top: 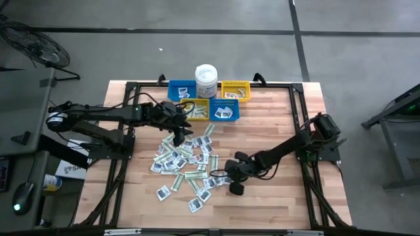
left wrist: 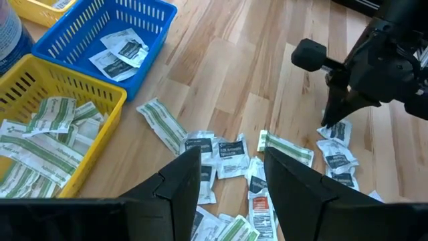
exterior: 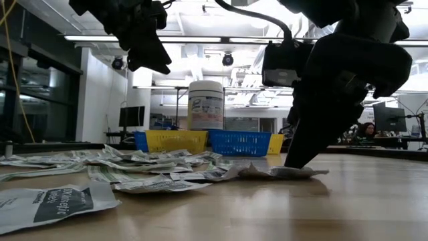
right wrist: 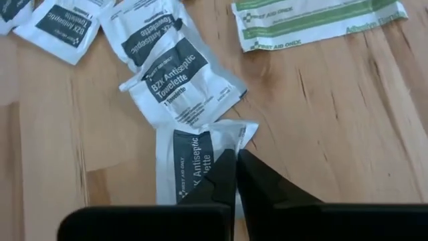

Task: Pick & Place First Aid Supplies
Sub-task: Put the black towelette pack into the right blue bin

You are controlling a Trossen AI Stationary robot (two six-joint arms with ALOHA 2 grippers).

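The first aid supplies (top: pixel 187 160) lie spread on the wooden table: white square towelette packets and longer green-and-white strips. My right gripper (right wrist: pixel 234 161) stands at the pile's right edge (top: pixel 228 176), pointing steeply down, shut on one white antiseptic towelette packet (right wrist: pixel 190 157). My left gripper (left wrist: pixel 231 177) hangs open above the pile's far left part (top: pixel 178 137), touching nothing. More packets lie in a blue bin (left wrist: pixel 114 53) and a yellow bin (left wrist: pixel 47 127). My right gripper has its shut fingertips on the towelette packet's edge near a corner (right wrist: pixel 235 137), where the paper puckers. The fingers come from above, slanting in from the table's right. The packet lies flat on the table (exterior: pixel 281 173) under the fingertips.
A white lidded tub (top: pixel 206 80) stands at the far edge between a blue bin (top: pixel 182 90) and a yellow bin (top: pixel 236 90); a second yellow bin (top: pixel 199 110) and blue bin (top: pixel 224 113) sit just nearer. Bare wood lies right of the pile (top: pixel 275 190).
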